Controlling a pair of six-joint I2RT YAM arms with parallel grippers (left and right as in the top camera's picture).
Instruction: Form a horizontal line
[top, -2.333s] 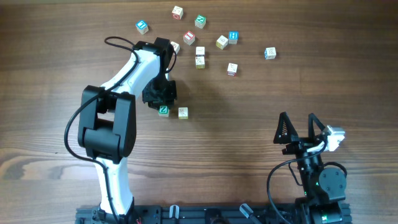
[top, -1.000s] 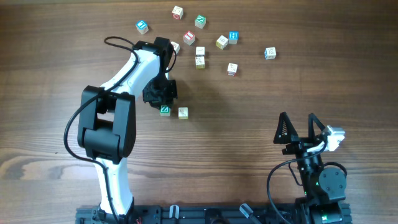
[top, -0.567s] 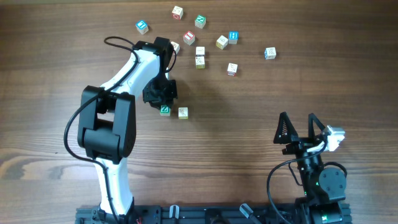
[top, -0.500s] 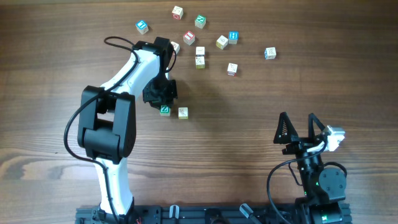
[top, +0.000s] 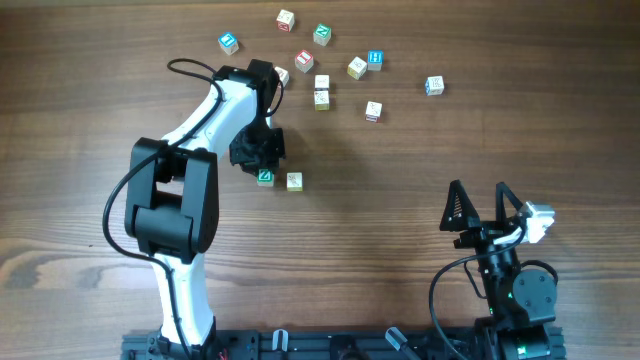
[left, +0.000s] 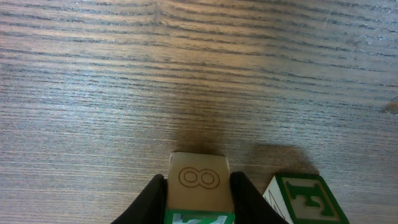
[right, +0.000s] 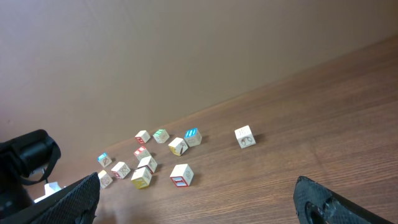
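Two left fingers (left: 148, 203) pinch green cube (left: 198, 185); right fingers (right: 324, 200) apart.

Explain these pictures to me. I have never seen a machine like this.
These are two robot arms at a wooden table. One picture looks down from above; the other two come from small cameras on each arm's wrist. The left pincer grips a green-faced cube on the table, close beside a cream cube; together they begin a row. The right pincer is open, holds nothing and sits near its base. A scatter of loose cubes lies farther back, also seen from the right wrist.
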